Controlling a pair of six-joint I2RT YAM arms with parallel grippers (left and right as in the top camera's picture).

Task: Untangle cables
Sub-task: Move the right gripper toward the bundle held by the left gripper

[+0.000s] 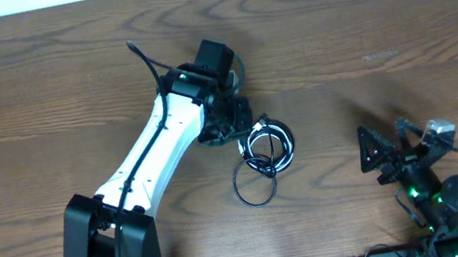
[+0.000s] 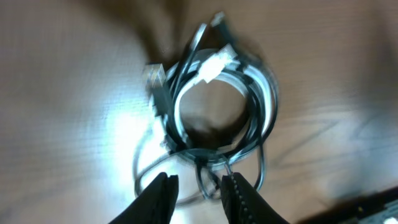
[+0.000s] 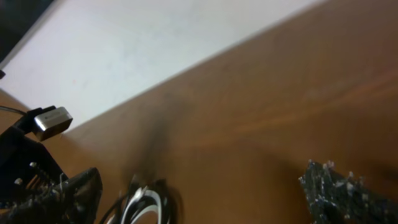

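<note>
Cables' place: The cables lay as one coiled knot near the middle of the wooden table. They sat just beside your left gripper and well apart from your right gripper.
Left fingers: They stood partly apart, well above the coil. A black loop lay on the table below, and nothing looked pinched.
Right fingers: They were spread wide and held nothing.
Step in hand: You seemed to be choosing a strand to draw out.
Doing it well: You would have done best to close on that single outer loop rather than the bundle. You could then pull slowly outward while the right gripper pinned the rest.
Materials: The black cords looked thin, glossy and springy, holding round loops. The white cord ended in a pale, boxy plug. The smooth, grained wood probably let the coil slide.
</note>
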